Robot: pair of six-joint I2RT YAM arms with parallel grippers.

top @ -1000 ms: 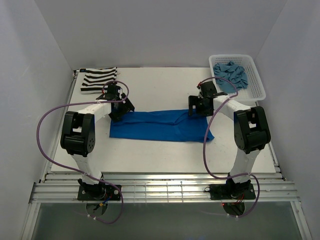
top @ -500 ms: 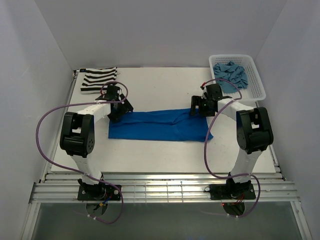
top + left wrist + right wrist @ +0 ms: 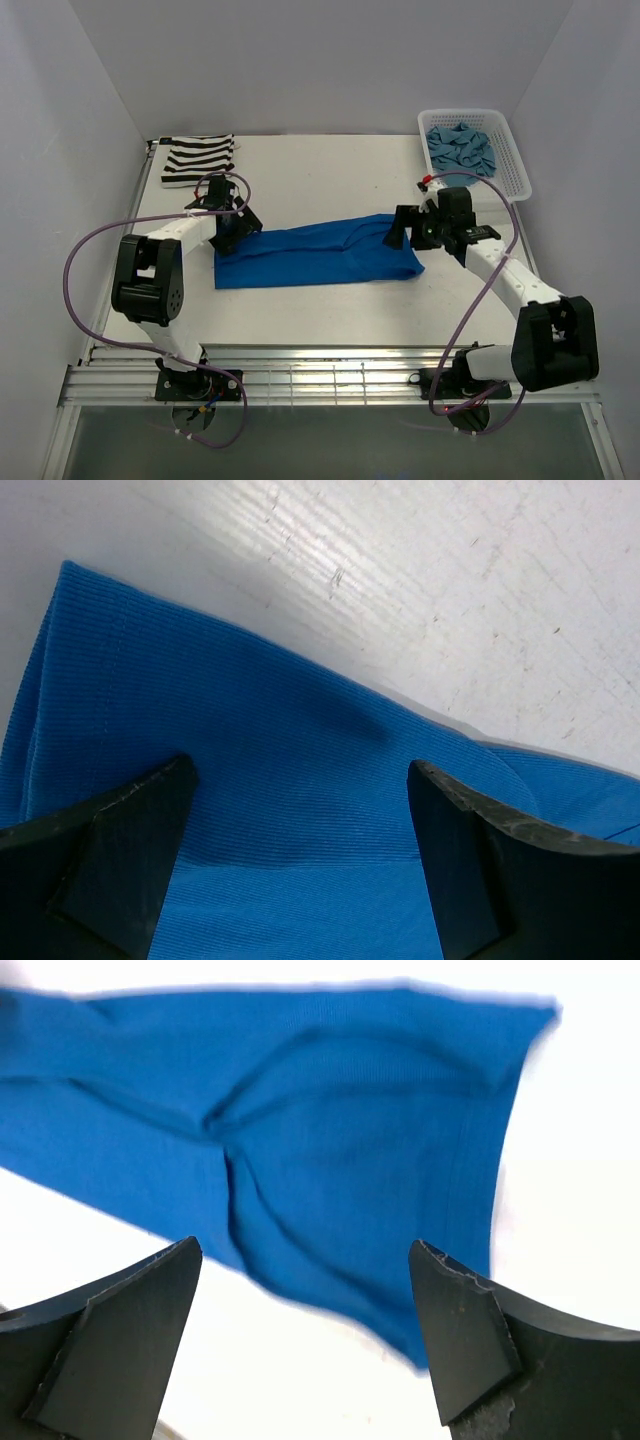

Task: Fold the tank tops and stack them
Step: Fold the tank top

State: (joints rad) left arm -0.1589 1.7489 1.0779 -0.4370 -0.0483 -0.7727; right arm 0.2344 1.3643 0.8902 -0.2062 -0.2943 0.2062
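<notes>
On the white counter (image 3: 330, 170), the bright royal blue cloth tank top (image 3: 310, 255) lies flat in the middle, folded into a long band. The left tool (image 3: 234, 222) sits at its far left corner, 2 dark fingers (image 3: 120, 850) spread wide over the ribbed fabric, gripping nothing. The right tool (image 3: 400, 228) is at the right end, also wide and empty. That wrist view is blurred, as the tool is moving well above the cloth. The black-and-white striped top (image 3: 198, 160) lies folded at the far left corner. The muted teal top (image 3: 460, 147) is crumpled in the white plastic lattice basket (image 3: 515, 170), far right.
</notes>
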